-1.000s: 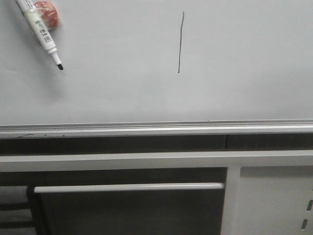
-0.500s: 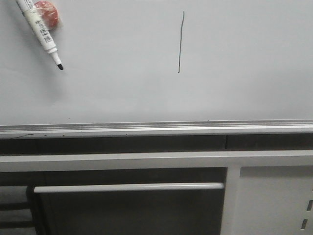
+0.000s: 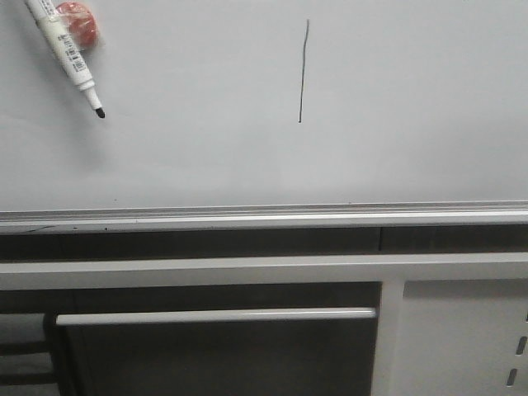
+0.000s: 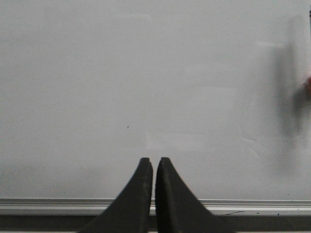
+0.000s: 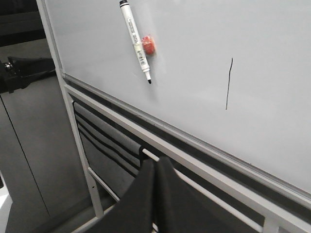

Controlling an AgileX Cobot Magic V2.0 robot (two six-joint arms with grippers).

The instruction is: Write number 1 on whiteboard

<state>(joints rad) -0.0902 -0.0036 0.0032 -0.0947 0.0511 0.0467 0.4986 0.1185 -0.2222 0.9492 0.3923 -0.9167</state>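
Fingers of the left gripper and right gripper are pressing together, empty; the number 1 is showing on the whiteboard.

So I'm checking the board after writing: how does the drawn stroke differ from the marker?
The stroke runs nearly vertical; the marker slants, tip down toward the right in the front view. The stroke is a thin dark line, flat on the whiteboard; the marker is a thick white barrel with a black tip, beside a red magnet. Both sit on the board, apart, about equally long.
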